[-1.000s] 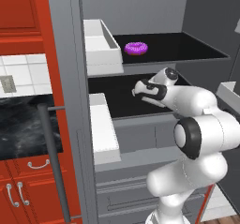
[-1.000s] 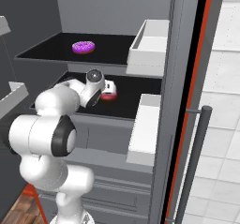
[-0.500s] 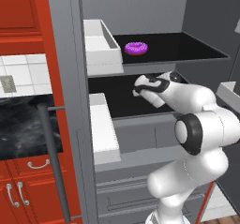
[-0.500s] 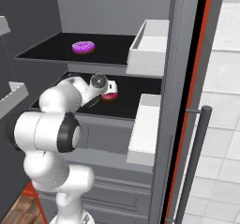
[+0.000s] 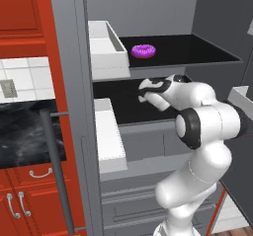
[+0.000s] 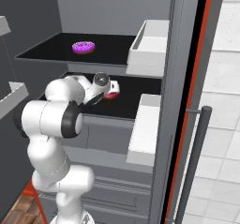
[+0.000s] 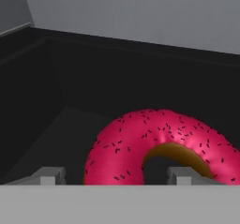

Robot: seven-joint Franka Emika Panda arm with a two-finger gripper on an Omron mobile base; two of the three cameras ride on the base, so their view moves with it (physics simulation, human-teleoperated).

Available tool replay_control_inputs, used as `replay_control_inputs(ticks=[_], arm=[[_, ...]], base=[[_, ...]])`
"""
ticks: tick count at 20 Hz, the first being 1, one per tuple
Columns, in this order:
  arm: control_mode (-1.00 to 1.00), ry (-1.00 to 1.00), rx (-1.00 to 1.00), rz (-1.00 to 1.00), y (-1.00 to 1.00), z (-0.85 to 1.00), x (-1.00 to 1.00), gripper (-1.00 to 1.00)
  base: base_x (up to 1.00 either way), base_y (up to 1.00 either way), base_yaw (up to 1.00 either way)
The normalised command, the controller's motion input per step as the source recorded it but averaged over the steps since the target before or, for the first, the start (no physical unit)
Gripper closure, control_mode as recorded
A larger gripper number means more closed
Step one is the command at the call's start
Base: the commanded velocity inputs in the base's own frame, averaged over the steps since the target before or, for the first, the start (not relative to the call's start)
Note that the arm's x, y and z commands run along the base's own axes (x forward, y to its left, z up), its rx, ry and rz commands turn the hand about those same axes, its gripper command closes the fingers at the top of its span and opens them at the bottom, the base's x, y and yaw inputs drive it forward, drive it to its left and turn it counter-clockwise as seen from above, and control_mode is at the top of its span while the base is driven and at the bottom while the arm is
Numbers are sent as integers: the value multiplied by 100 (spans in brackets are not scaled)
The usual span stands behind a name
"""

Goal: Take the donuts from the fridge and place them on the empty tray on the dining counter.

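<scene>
The pincer [image 7: 112, 176] is inside the open fridge [image 5: 148, 13], on the lower black shelf [image 5: 123, 106], and it points to the back wall of the fridge. In the hand view its two small light grey finger tips [image 7: 49, 175] stand apart, one at each side of the left part of the red-pink donut [image 7: 154, 145]. One tip is just outside the ring and the other tip is at the hole. The tips are near the frosting, but there is a gap at each side, so the pincer is open and is not grasping the donut.

The red-pink donut lies flat on the lower shelf, directly in front of the pincer. In the right base view a small part of it [image 6: 112, 94] shows just beside the hand [image 6: 101, 85].

The purple donut [image 5: 143, 51] lies on the upper black shelf [image 5: 197, 52], above the pincer and well apart from it. A white door bin [image 5: 106, 50] is at the level of that shelf, and another white bin [image 5: 108, 136] is lower, beside the arm.
</scene>
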Motion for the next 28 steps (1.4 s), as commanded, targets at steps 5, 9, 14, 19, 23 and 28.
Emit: replay_control_inputs(ticks=[5, 9, 14, 19, 23, 28], arm=[[-100, -4, 0, 0, 0, -69, -12, 100], [-100, -24, 0, 1, -12, 4, -96, 100], [-100, -6, 0, 0, -22, 62, -100, 100], [-100, 11, -8, 1, -15, 100, -100, 100], [-100, 9, -13, 0, 0, 100, -100, 100], [-100, 0, -5, 2, -11, 100, -100, 100]], base=[[0, 0, 0], [0, 0, 0], [0, 0, 0], [0, 0, 0], [0, 0, 0], [0, 0, 0]])
